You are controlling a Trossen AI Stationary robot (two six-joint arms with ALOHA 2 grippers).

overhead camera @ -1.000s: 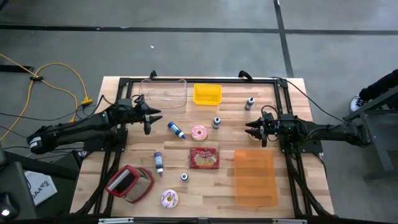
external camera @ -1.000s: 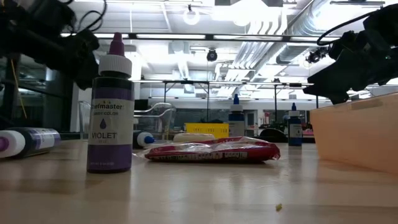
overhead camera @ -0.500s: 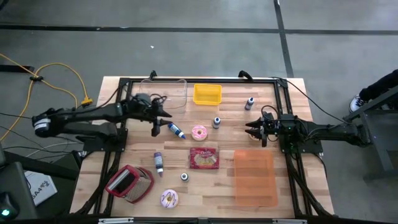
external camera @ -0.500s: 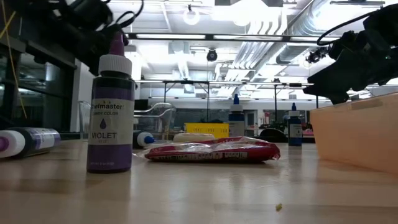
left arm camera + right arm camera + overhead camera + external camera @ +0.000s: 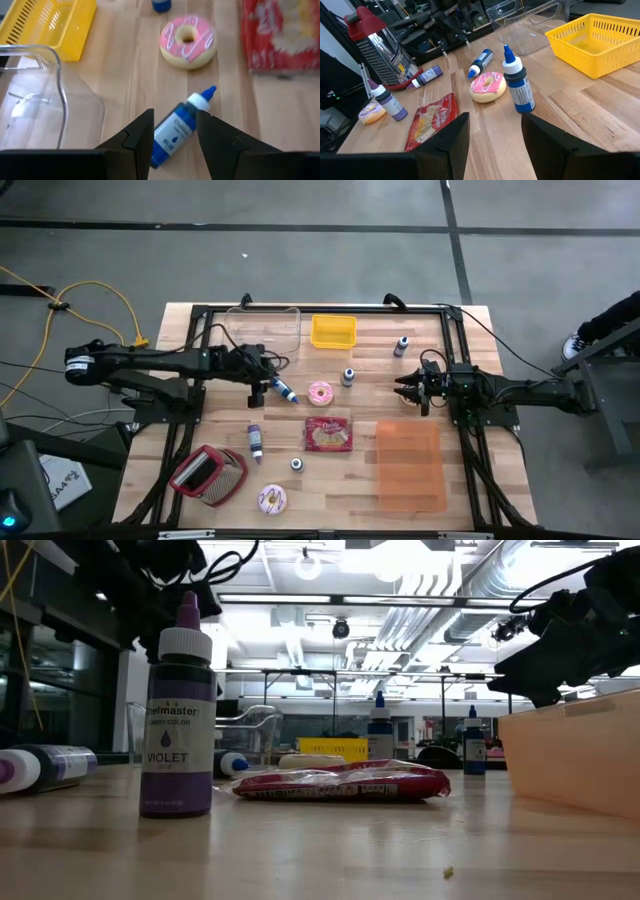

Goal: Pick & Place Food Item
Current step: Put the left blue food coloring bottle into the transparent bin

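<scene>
- I am holding my left pincer (image 5: 262,379) low over the table (image 5: 470,480), its fingers narrowly apart and empty, with the lying blue bottle (image 5: 181,125) showing between them.
- The pink donut (image 5: 188,41), probably the food I should pick, is lying just beyond this bottle.
- My right pincer (image 5: 408,388) is waiting partly open and empty, beside the orange bin (image 5: 408,464).
</scene>
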